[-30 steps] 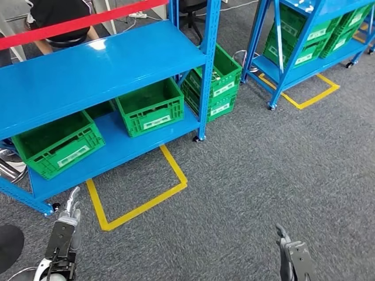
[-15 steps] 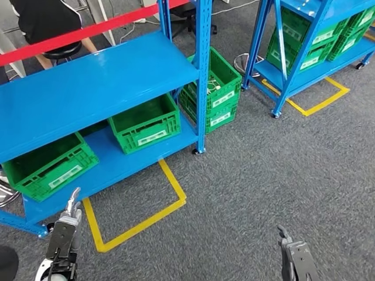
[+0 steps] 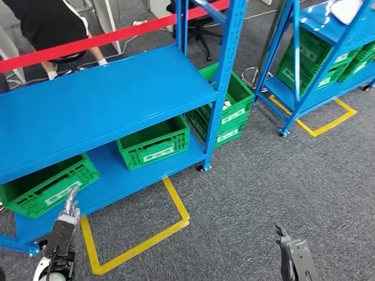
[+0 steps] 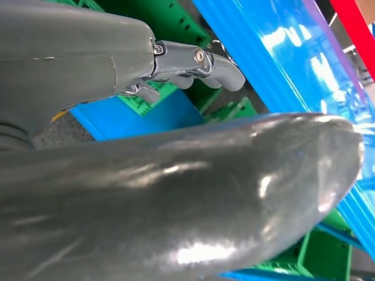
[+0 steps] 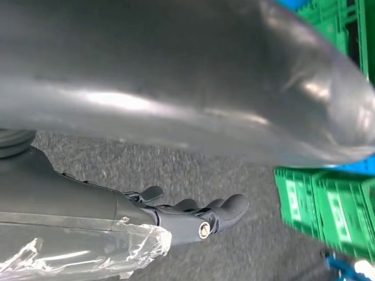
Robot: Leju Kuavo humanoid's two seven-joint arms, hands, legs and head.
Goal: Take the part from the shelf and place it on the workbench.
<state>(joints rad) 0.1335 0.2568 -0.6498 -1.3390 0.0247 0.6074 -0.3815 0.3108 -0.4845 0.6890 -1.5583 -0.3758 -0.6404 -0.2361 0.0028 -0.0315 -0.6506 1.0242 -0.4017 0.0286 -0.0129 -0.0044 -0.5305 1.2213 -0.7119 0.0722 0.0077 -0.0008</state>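
Observation:
A blue shelf (image 3: pixel 106 96) stands ahead on the grey carpet, its upper board bare. On its lower board sit two green crates, one in the middle (image 3: pixel 152 142) and one at the left (image 3: pixel 44 187). I cannot make out a part in them. My left hand (image 3: pixel 62 240) hangs low before the shelf's left end, fingers (image 4: pixel 194 61) stretched out and holding nothing. My right hand (image 3: pixel 294 257) hangs low over the carpet, its fingers (image 5: pixel 203 216) also extended and empty. Both thumbs bulk large in the wrist views.
Stacked green crates (image 3: pixel 228 111) stand behind the shelf's right post (image 3: pixel 223 82). A second blue shelf (image 3: pixel 309 64) with green crates is at the right. Yellow floor tape (image 3: pixel 177 205) marks the carpet. A seated person (image 3: pixel 53 23) and a red bar (image 3: pixel 101 38) are behind the shelf.
The whole picture has shifted: the camera moved, and the shelf now sits lower and further right in view. Both hands keep their places at the bottom edge.

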